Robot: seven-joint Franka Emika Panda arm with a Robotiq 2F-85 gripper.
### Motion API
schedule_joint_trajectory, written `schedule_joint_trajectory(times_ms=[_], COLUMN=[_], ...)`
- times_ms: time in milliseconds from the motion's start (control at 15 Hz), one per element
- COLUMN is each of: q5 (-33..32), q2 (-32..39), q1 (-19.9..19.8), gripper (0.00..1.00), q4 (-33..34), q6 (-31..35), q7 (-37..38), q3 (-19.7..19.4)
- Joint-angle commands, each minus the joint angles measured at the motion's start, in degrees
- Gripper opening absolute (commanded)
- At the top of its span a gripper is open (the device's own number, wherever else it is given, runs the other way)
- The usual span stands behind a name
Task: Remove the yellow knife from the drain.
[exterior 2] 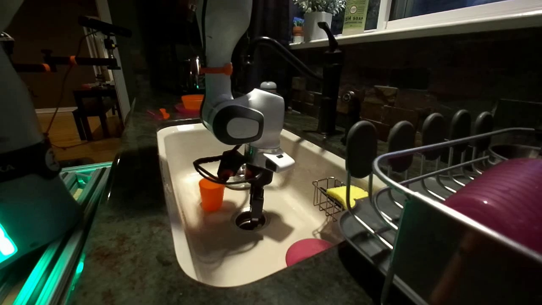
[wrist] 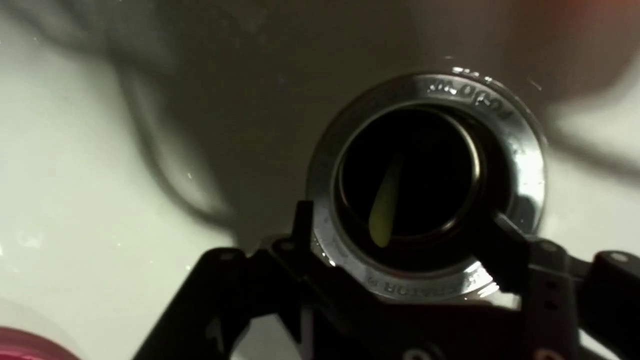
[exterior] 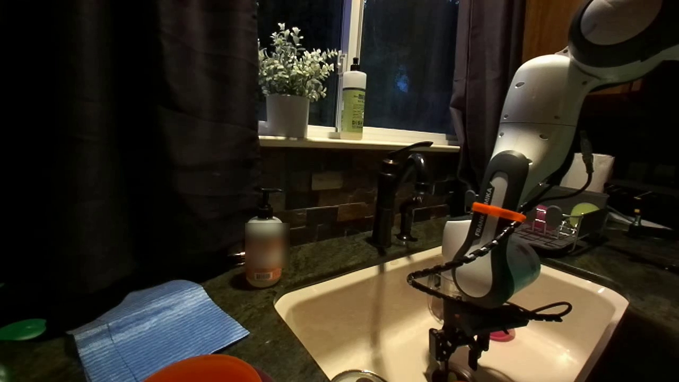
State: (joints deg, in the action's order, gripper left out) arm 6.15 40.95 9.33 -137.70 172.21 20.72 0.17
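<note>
Gripper (wrist: 402, 215) stands spread at the drain (wrist: 529, 165), yellow knife (wrist: 383, 215) inside it, arm (exterior: 536, 114) lettered "FRANK" and "MIKA"

Knife (wrist: 384, 215) sits in drain (wrist: 530, 165) of sink (exterior 2: 220, 264), gripper (wrist: 402, 217) at the drain; in an exterior view, cup (exterior 2: 211, 195) left of drain, disc (exterior 2: 305, 250) before it to the right, sponge (exterior 2: 345, 195) in caddy (exterior 2: 328, 205) at right wall, dish rack (exterior 2: 366, 231) and faucet (exterior 2: 329, 97) right of sink.
</note>
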Motion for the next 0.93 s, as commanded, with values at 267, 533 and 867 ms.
schedule_joint_trajectory(times_ms=[267, 533, 867], q5=[1.14, 0.96, 0.70], q2=[3.30, 4.51, 5.09], q1=[1.21, 1.25, 1.71], gripper=[0.54, 0.55, 0.40], q4=[1.61, 2.25, 2.44], q6=[4.57, 5.93, 6.62], q7=[-2.62, -3.95, -5.36], q3=[-0.24, 0.06, -0.16])
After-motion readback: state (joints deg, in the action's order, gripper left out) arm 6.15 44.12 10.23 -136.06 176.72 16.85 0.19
